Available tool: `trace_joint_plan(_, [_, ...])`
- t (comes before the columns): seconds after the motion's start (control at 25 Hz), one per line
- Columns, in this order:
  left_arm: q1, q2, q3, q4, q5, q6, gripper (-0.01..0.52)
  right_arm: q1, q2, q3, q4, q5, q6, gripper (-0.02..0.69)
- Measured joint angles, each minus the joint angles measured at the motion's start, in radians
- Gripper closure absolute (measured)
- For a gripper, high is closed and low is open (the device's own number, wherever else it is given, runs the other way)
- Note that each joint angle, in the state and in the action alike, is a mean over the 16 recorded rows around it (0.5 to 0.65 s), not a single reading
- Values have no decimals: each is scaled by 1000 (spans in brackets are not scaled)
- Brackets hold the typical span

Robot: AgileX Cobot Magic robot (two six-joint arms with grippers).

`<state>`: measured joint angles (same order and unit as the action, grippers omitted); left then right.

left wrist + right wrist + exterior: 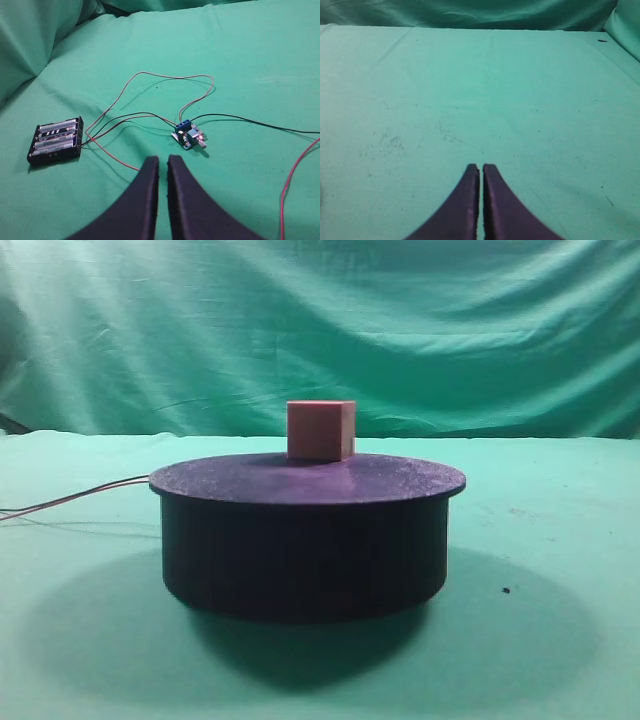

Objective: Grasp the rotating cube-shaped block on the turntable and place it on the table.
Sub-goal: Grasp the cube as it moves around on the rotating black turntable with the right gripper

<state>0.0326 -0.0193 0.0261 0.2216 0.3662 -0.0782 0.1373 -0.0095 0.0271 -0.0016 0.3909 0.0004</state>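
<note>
Two claws show in your wrist views, both slightly open and pinching nothing. Your left claw point(163, 161) hangs over the table point(250, 65); just past its tips and a little to the right lies a small circuit board point(188, 135), and off to the left a battery holder point(56, 140), with red and black wires point(150, 75) looping between them. Your right claw point(481, 169) has only bare green cloth ahead of it. In the high view neither claw appears: the block point(320, 429) sits upright on the turntable point(305, 540), towards the far side of the disc, so its place relative to your claws cannot be told.
</note>
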Motion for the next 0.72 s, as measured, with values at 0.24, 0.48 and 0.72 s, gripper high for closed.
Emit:
trace_joint_plan(0.24, [0,0,0,0,0,0,514,0,0,0,0,0,0,665])
trace_joint_plan(0.48, [0,0,0,0,0,0,514,0,0,0,-5,-8,0,665])
trace_joint_plan(0.72, [0,0,0,0,0,0,514,0,0,1,16,-134,23,665])
